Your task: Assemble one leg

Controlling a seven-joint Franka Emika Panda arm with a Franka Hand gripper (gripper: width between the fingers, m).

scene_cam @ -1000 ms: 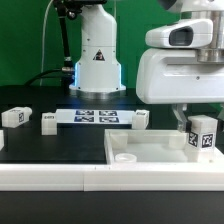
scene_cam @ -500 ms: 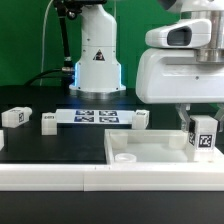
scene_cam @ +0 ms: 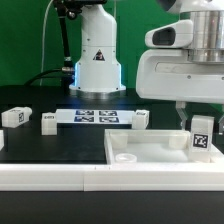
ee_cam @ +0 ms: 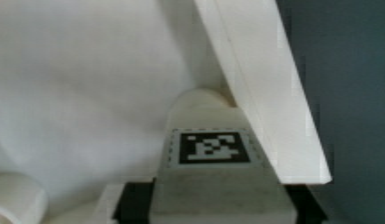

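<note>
Fingers of the gripper were clamped on the leg, the dark pads showing at either side of the post's lower end in the wrist view, where the tag on the leg faced the camera. In the exterior view the leg stood upright at about four o'clock in the scene, tag toward the viewer, over the corner of the white panel nearest the exterior view's right; whether its foot touched the panel could not be told. The wrist view showed the leg's rounded tip against the panel's raised edge, with the broad flat of the panel beside it.

Outward from there, a round corner socket sat on the panel at about six o'clock. Beyond the panel, toward twelve o'clock, the marker board lay flat on the dark table, with a loose white post just beside its end toward the exterior view's right. Two more loose parts lay at about nine o'clock: a small tagged block and, farther out, a longer tagged piece. The arm's white base rose behind the marker board.
</note>
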